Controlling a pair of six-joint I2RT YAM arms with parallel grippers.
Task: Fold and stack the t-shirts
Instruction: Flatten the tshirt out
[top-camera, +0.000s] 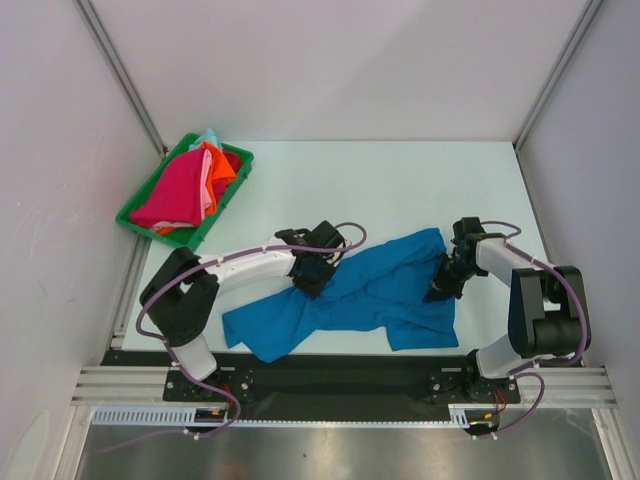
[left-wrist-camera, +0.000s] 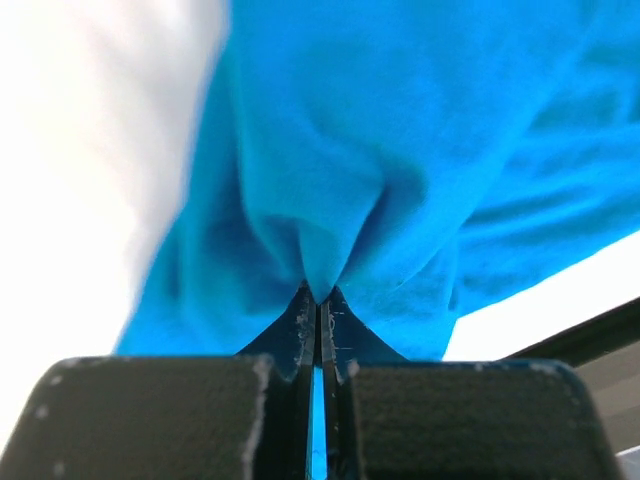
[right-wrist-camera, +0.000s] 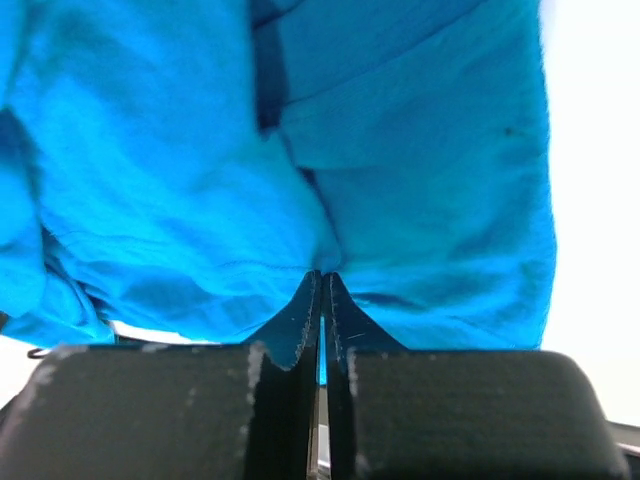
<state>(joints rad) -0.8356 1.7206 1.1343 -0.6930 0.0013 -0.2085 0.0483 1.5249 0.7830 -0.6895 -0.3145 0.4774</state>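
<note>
The large bright blue t-shirt (top-camera: 375, 295) lies rumpled on the table between the arms. My left gripper (top-camera: 312, 275) is shut on a pinch of the blue t-shirt (left-wrist-camera: 400, 150) near its upper left edge. My right gripper (top-camera: 440, 288) is shut on the blue t-shirt (right-wrist-camera: 300, 170) at its right side. The magenta t-shirt (top-camera: 172, 192), the orange one (top-camera: 220, 166), a pale pink one (top-camera: 207, 183) and a mint one (top-camera: 209, 136) lie heaped in the green tray (top-camera: 196, 233) at the back left.
The green tray stands near the table's left edge. White walls with metal posts (top-camera: 120, 75) enclose the table. A black strip (top-camera: 330, 375) runs along the near edge at the arm bases.
</note>
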